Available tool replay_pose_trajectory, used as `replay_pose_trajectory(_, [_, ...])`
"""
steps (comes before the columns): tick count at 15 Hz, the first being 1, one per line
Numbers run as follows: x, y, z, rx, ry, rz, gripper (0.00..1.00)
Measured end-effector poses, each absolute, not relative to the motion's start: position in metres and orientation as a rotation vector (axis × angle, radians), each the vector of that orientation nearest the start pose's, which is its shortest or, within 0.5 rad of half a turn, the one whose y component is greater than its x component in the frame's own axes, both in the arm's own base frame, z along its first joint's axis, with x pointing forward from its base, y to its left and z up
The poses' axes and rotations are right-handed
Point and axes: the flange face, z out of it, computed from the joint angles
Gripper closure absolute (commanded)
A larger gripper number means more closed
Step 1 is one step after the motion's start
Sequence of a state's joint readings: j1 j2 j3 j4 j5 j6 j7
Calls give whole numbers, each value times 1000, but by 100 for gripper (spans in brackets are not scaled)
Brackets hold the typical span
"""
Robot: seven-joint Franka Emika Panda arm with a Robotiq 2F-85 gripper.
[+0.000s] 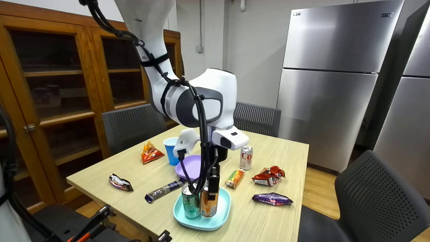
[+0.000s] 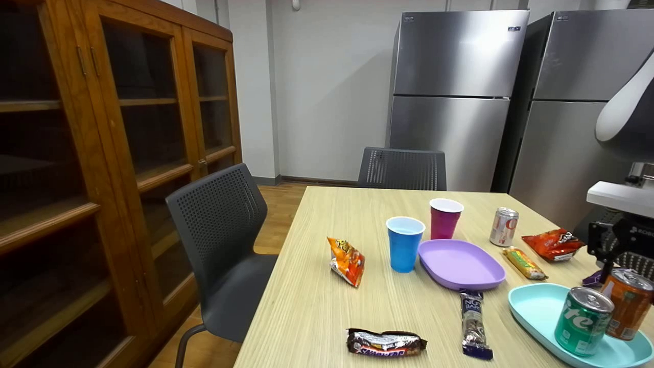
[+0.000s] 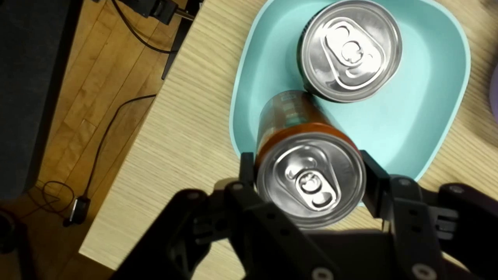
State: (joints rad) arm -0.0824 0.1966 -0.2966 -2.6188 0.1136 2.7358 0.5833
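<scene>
Nearest the camera in the wrist view, at the lower centre of the frame, the gripper [image 3: 307,165] is pinching the orange can [image 3: 311,179], its pads bearing on opposite sides of the cylinder, presumably because opposed contact is suiting a round body. In that frame the can is overlapping the lower left of the turquoise tray [image 3: 432,101]; the views are not showing whether its base is resting there. Just beside it, at upper right of centre, the green can [image 3: 352,50] is standing upright, the raised rim probably containing it. Both cans are presenting smooth metal with reflective lids; the rounded-square tray is showing a matte, plastic-looking finish against the wood-grained table [image 1: 265,222].
</scene>
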Motion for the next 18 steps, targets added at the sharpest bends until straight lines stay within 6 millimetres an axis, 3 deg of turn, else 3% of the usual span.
replay_pose_trajectory(10, [392,-162,161,-2758,1682,47,61])
replay_pose_trajectory(11, [391,-162,159,-2759,1688,52,19])
replay_pose_trajectory(12, [391,-163,158,-2759,1691,56,10])
replay_pose_trajectory(14, [390,-164,157,-2759,1695,59,1])
replay_pose_trajectory(18, [391,-166,159,-2766,1691,51,0])
